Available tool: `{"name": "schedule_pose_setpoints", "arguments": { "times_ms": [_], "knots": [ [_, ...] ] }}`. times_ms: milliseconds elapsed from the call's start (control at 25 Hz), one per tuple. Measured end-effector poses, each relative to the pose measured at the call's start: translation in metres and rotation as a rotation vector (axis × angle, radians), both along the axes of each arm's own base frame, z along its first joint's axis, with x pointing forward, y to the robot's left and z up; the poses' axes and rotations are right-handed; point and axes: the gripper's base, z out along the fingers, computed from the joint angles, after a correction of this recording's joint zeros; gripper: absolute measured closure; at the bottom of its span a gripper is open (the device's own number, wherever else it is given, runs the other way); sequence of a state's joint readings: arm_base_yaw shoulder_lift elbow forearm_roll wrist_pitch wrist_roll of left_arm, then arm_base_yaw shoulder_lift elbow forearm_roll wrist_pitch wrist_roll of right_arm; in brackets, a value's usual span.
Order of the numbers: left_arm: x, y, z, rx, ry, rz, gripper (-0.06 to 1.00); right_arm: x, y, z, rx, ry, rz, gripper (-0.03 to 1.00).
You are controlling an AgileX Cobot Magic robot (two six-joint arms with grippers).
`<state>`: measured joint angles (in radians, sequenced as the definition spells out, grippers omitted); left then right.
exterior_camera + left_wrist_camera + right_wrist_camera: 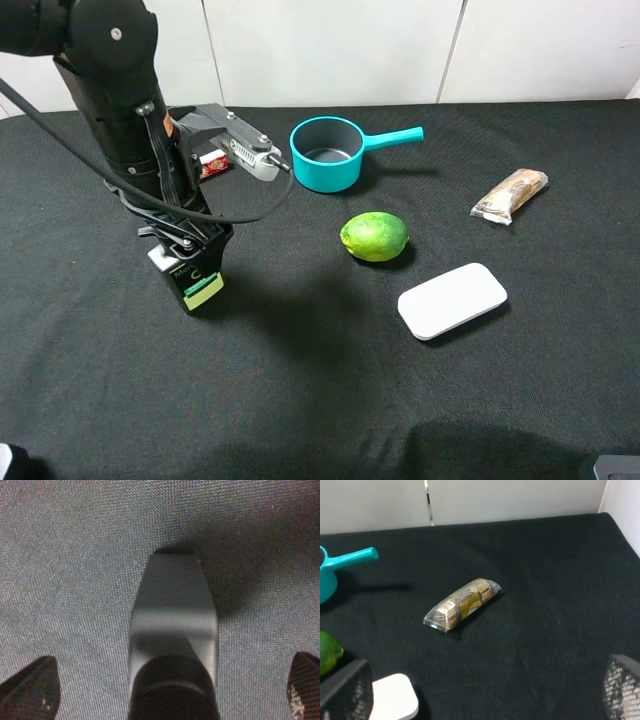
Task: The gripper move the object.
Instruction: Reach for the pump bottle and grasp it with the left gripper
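Note:
The small dark square pump bottle with a light green label stands on the black cloth at the left. My left gripper hangs right over it on the bulky black arm. In the left wrist view the bottle fills the middle, its black pump head nearest the camera. The left gripper is open, with one fingertip on each side of the bottle and well apart from it. My right gripper is open and empty, above the cloth at the right.
A red candy stick pack lies behind the left arm. A teal pot stands at the back middle, a green fruit in the middle, a white flat box to its front right, and a wrapped snack at the right.

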<state>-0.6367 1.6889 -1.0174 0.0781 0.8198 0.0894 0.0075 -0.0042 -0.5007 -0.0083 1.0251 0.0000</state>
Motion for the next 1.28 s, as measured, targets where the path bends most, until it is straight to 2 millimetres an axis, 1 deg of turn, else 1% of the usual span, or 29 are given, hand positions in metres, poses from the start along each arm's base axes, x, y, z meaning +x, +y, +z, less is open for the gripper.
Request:
{"name": "schedule_pose_setpoints", "arguments": {
  "times_ms": [80, 280, 440, 1280],
  "knots": [
    [0.001, -0.001, -0.002, 0.001, 0.001, 0.0, 0.06, 0.0, 0.0, 0.0, 0.0, 0.0, 0.0, 0.27],
    [0.001, -0.001, -0.016, 0.022, 0.031, -0.001, 0.06, 0.0, 0.0, 0.0, 0.001, 0.0, 0.001, 0.27],
    [0.003, -0.002, -0.02, 0.018, 0.028, -0.002, 0.07, 0.0, 0.001, 0.0, 0.007, 0.0, 0.005, 0.27],
    [0.004, -0.004, -0.02, 0.003, 0.013, -0.002, 0.07, 0.0, 0.001, 0.0, 0.007, 0.0, 0.005, 0.27]
  ]
}}
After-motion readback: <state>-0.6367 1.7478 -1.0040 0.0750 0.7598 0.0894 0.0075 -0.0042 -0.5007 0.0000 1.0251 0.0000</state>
